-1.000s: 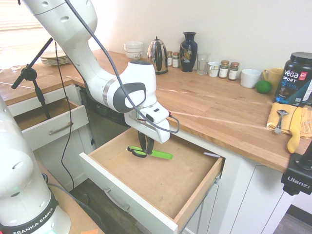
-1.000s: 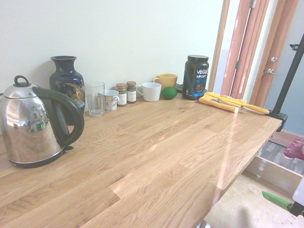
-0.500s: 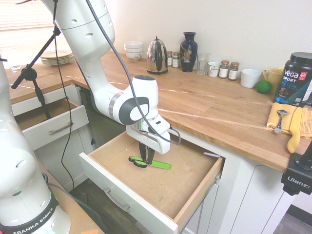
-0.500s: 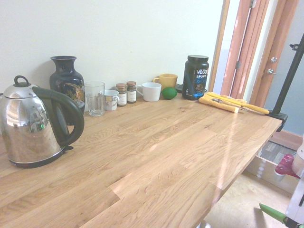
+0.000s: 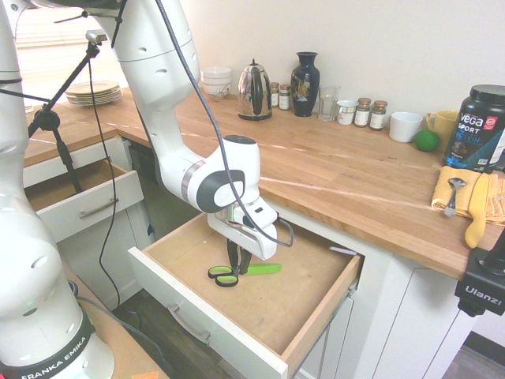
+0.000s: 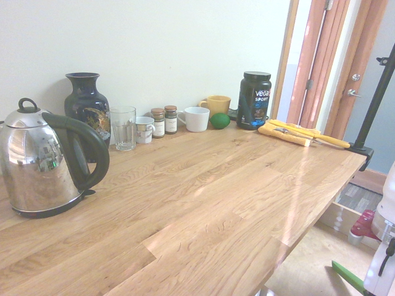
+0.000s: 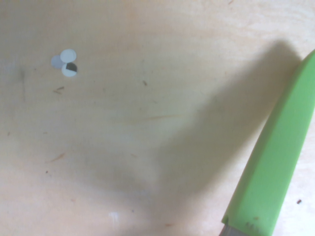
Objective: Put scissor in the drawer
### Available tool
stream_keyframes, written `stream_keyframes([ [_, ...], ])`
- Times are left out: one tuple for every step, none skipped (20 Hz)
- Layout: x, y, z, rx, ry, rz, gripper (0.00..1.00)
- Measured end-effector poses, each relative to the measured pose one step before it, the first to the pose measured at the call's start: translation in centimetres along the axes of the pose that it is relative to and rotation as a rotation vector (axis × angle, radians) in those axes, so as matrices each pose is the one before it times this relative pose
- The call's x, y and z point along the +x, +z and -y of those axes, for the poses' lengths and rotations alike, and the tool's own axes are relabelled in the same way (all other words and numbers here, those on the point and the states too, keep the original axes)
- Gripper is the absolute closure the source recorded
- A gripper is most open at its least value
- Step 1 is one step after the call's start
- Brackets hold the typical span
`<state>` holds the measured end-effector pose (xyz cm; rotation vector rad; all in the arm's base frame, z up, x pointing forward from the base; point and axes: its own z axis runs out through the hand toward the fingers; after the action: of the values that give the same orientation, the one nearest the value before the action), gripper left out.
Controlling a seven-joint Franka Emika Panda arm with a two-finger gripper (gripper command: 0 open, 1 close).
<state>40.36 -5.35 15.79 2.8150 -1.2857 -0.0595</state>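
The scissor (image 5: 264, 269) has green-and-black loop handles and a green blade sheath. It hangs level, low inside the open drawer (image 5: 300, 304), close over the wooden bottom. My gripper (image 5: 237, 264) is shut on the scissor near the handles, with the sheath pointing right. From the other side, only the tip of the green sheath of the scissor (image 6: 347, 275) shows, at the lower right over the drawer floor. The wrist view has the scissor sheath (image 7: 275, 162) close above the drawer bottom (image 7: 123, 123).
A smaller drawer (image 5: 79, 197) stands open to the left. The wooden counter (image 5: 339, 174) carries a kettle (image 5: 254, 91), a vase (image 5: 305, 73), jars, cups, a black tub (image 5: 477, 126) and a yellow cloth (image 5: 469, 197). Small round stickers (image 7: 66, 62) lie on the drawer bottom.
The gripper has gone down into the drawer with the scissor, which now sits lower, near the drawer bottom. The grip stays shut.
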Motion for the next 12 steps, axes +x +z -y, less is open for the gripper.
stream_keyframes([
  [0.043,0.111,0.093,0.00036,0.00006,0.00038,1.00],
  [0.069,0.049,0.123,0.00136,0.00161,-0.00034,1.00],
  [0.087,-0.024,0.147,0.00250,0.00322,-0.00042,0.00],
  [0.091,-0.074,0.147,0.00339,0.00204,-0.00098,0.00],
  [0.112,-0.100,0.142,0.00397,0.00166,-0.00129,0.00],
  [0.094,-0.088,0.106,0.00375,0.00170,-0.00078,0.00],
  [0.024,-0.047,0.083,0.00178,-0.00089,-0.00053,0.00],
  [0.008,-0.016,0.031,0.00075,0.00071,-0.00009,0.00],
  [0.024,-0.010,-0.001,0.00081,0.00173,0.00032,0.00],
  [0.030,-0.009,-0.011,0.00105,0.00173,0.00063,0.00],
  [0.059,-0.016,-0.025,0.00122,0.00251,0.00036,0.00],
  [0.091,-0.033,-0.019,0.00068,0.00139,-0.00056,0.00],
])
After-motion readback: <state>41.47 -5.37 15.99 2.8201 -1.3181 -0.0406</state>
